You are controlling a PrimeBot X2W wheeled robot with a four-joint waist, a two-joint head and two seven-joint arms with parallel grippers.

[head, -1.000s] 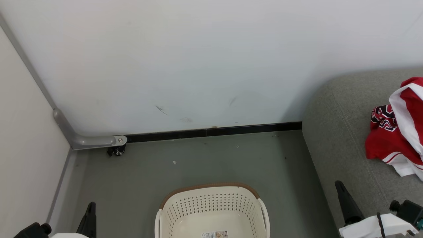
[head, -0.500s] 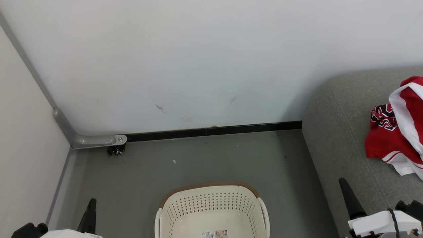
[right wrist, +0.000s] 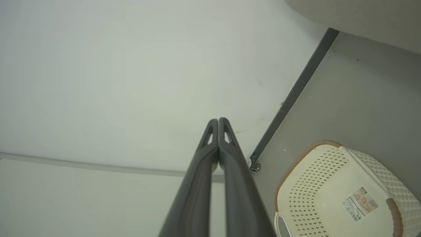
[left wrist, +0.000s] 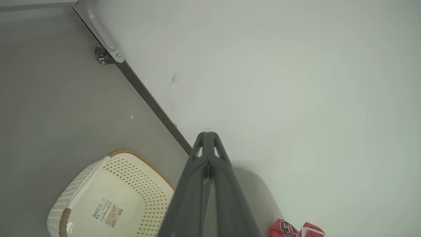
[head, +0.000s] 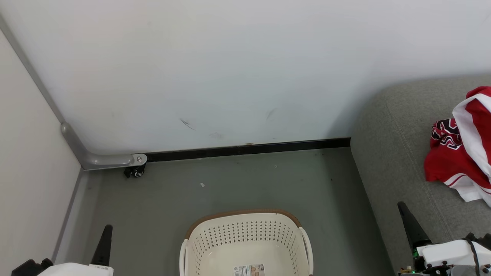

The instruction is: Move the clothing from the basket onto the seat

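The basket (head: 245,234) sits on the grey floor (head: 230,184), low in the middle of the head view. It is cream-white with lots of little holes and has a brown band on its rim. Its inside is bare, apart from a small paper label (head: 249,269) on the bottom.

The clothing (head: 454,165) lies on the seat (head: 395,153), over on the right. It is a red heap with white stripes, and one part shows black and white marks. The heap runs off the right edge of that view. The seat is big, grey and soft, and a strip of floor lies between it and the basket.

The left claw (head: 107,230) is low on the left, beside the basket and not touching it. Its two dark fingers are pressed tight together and it holds nothing.

The right claw (head: 401,205) is low on the right, in front of the seat. Its fingers are squeezed together too, and it holds nothing. It does not touch the clothing.

A white wall (head: 230,76) stands behind, with a black strip (head: 245,148) along its foot.
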